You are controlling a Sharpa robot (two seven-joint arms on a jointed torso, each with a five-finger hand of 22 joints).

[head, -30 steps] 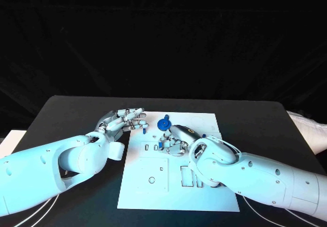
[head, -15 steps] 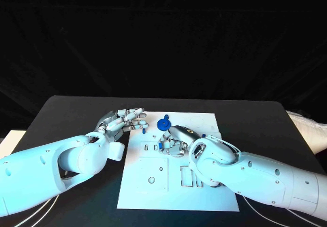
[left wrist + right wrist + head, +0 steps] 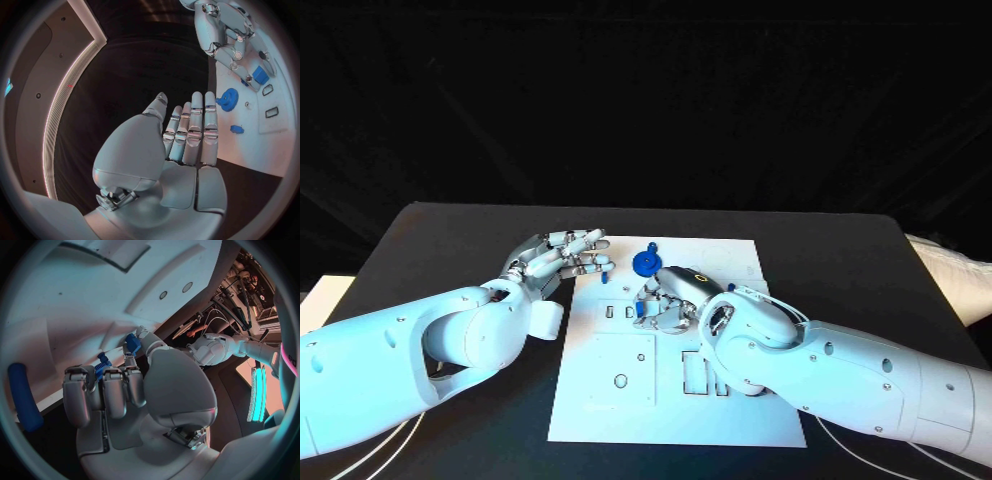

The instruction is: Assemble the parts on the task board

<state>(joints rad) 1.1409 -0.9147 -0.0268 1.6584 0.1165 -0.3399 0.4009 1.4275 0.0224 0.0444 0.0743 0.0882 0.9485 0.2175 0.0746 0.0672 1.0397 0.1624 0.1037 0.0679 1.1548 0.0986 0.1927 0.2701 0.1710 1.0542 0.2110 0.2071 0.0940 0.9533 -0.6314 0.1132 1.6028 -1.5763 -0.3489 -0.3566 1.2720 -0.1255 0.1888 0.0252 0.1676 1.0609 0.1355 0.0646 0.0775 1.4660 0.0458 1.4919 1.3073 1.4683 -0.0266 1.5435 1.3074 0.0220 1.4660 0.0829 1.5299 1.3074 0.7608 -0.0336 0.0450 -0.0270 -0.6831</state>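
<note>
Silver fingers of the right hand (image 3: 668,303) curl down over a small blue part (image 3: 132,343), pressing it at the task board (image 3: 625,400); whether it is seated I cannot tell. Just beyond lies the blue gear (image 3: 646,264), and a small blue piece (image 3: 237,129) stays loose. Beside the board, the left hand (image 3: 560,256) hovers, fingers extended, holding nothing. Much assembly seems left.

the table (image 3: 444,240) is black. the task board (image 3: 625,400) is white, and the gear-shaped part (image 3: 646,264) on it is blue. both arms are white; the left hand (image 3: 560,256) and right hand (image 3: 669,298) are silver. a blue block part (image 3: 132,343) and a blue rod part (image 3: 22,395) show by the right hand.
</note>
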